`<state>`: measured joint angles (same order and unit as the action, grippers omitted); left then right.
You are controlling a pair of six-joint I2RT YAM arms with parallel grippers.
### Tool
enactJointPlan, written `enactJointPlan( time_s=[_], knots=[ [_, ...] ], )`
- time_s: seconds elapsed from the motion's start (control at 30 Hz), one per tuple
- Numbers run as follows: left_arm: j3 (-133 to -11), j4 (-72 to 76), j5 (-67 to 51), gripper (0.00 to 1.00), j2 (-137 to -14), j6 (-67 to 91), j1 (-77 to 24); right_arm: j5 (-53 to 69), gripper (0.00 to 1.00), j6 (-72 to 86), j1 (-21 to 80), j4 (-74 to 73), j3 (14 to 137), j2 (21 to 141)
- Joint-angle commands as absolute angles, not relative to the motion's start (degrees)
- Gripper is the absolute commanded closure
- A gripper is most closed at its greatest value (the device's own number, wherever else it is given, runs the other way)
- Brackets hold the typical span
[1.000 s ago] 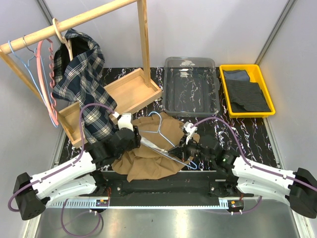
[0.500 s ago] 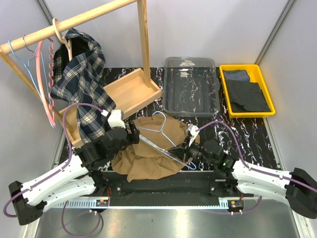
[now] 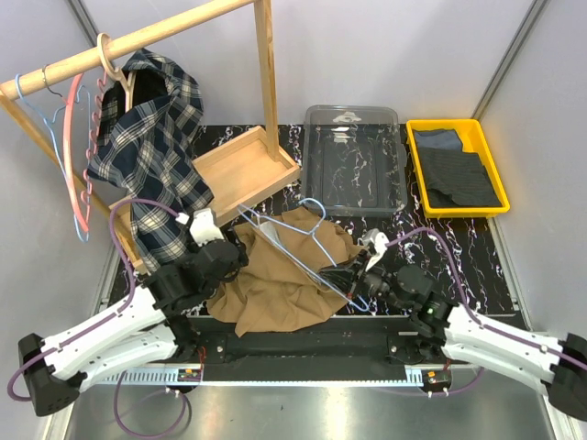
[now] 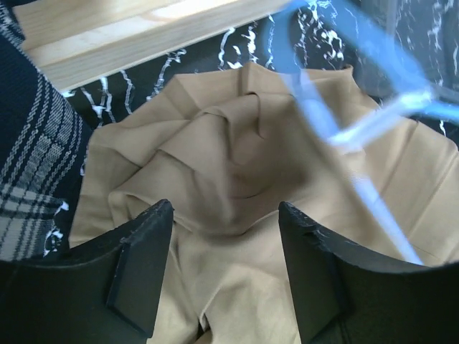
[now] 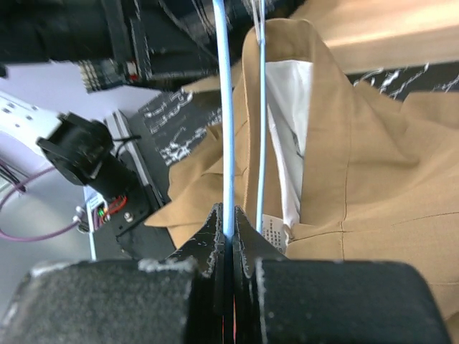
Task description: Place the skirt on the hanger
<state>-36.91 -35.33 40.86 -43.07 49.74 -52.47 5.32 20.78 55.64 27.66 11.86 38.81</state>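
**Right hand pinched the hanger, left hand hung open above the skirt**

Your right hand (image 5: 226, 223) was clenched on the light-blue wire hanger (image 5: 224, 107). In the right wrist view the fingertips met tight around one wire, with a second thin wire running just beside it.

The hanger was tilted up off the cloth. Its hook pointed toward the far side of the table (image 3: 440, 240), and its low corner sat in your right hand near the front edge.

The tan-brown skirt (image 3: 275, 284) lay crumpled on the table between the two arms, under the hanger. The hanger was not threaded into it. The right wrist view showed the whitish lining (image 5: 290, 129) at a folded-open edge, close behind the wires.

Your left hand (image 4: 226, 269) was released. Both black fingers (image 4: 140, 276) stood apart with nothing between them, and only bunched skirt folds lay below. I can't tell whether the tips touched the cloth. The hanger crossed that view as a blue blur, up and to the right of the fingers.

Elsewhere:
- A plaid shirt (image 3: 151, 147) hung on the wooden rack (image 3: 138, 41) at far left, with a pink hanger (image 3: 78, 174) beside it.
- The wooden tray (image 3: 240, 165) sat at the foot of the rack.
- The clear bin (image 3: 353, 117) stood far centre.
- The yellow bin (image 3: 417, 156) held dark grey cloth (image 3: 459, 174) at far right.
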Motion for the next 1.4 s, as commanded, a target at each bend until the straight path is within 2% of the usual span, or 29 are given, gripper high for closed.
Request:
enactJointPlan(
  time_s=[0.0,0.13,0.37,0.43,0.6,0.8,1.07,1.1,1.23,1.27,1.33,1.37],
  knots=[
    [-36.6,-34.5,45.7,0.32,-39.0,49.2,-52.5,3.5,1.00,19.3,56.1,20.9,12.9,30.7],
    [-39.2,-28.8,37.9,0.23,-37.4,34.9,-52.5,4.2,1.00,18.2,56.1,13.5,15.2,28.7],
    [-42.0,-23.2,2.4,0.17,-34.9,15.4,-52.5,9.2,1.00,17.9,56.1,12.1,21.1,36.0],
    [-43.1,-22.6,-2.3,0.17,-35.0,12.1,-52.5,13.0,1.00,16.7,56.1,11.0,22.6,37.8],
    [-43.7,-18.6,-6.3,0.07,-34.4,9.3,-52.5,21.9,1.00,15.0,56.1,7.9,27.2,43.1],
    [-39.7,-11.6,-12.1,0.05,-33.3,9.1,-52.5,28.9,1.00,14.4,56.1,7.6,28.6,44.9],
    [-33.5,-2.3,-18.3,0.04,-32.6,8.3,-52.5,32.3,1.00,14.9,56.1,7.6,28.6,43.5],
    [-33.4,-1.5,-18.5,0.05,-33.7,8.4,-52.5,32.7,1.00,14.8,56.1,7.6,28.6,43.5],
    [-33.3,1.6,-19.8,0.23,-36.3,9.1,-52.5,33.5,1.00,15.0,56.1,7.8,28.9,44.0],
    [-33.6,2.4,-19.9,0.32,-36.6,9.4,-52.5,33.5,1.00,15.1,56.1,8.2,28.7,44.4],
    [-33.7,3.2,-20.8,0.41,-37.7,9.5,-52.5,33.4,1.00,15.3,56.1,8.6,28.7,44.8],
    [-33.8,3.7,-21.4,0.52,-38.1,9.7,-52.5,33.2,1.00,15.6,56.1,9.0,28.5,45.0]
  ],
)
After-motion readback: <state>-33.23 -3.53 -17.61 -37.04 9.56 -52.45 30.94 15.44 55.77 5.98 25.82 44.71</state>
